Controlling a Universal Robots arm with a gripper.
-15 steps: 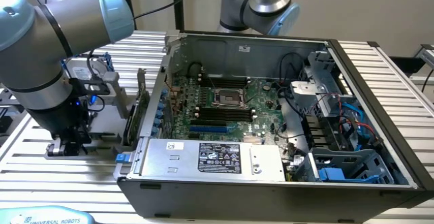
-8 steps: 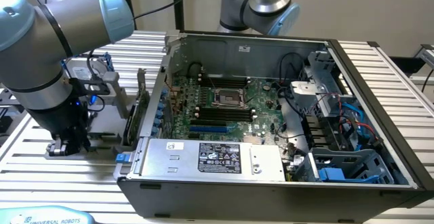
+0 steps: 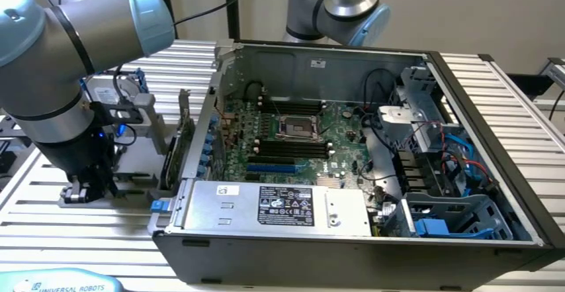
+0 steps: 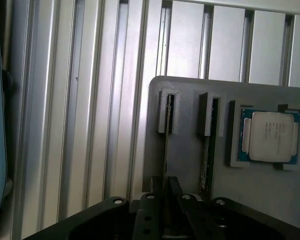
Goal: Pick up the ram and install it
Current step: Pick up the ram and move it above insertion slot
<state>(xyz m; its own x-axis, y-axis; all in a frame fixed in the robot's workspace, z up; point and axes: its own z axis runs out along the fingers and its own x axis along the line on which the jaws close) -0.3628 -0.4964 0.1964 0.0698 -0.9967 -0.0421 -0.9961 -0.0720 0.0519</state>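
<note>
A grey holder block [image 4: 190,170] carries two ram sticks standing on edge in its slots, beside a silver square processor chip [image 4: 270,136]. The nearer ram stick [image 4: 166,150] runs straight between my gripper's [image 4: 165,186] two dark fingers, which stand a little apart around its thin sides, not yet shut on it. The second ram stick [image 4: 205,162] stands one slot over, apart from the fingers. In the exterior view my gripper [image 3: 84,189] is low over the same holder [image 3: 132,173], at the exterior view's left of the open computer case [image 3: 353,239]. The motherboard's black ram slots [image 3: 287,147] lie inside the case.
A dark upright expansion card [image 3: 181,143] stands between the holder and the case wall. The silver power supply [image 3: 274,206] fills the case's near side, with cables and a blue drive cage [image 3: 454,216] at the exterior view's right. A second arm [image 3: 340,7] hangs behind the case.
</note>
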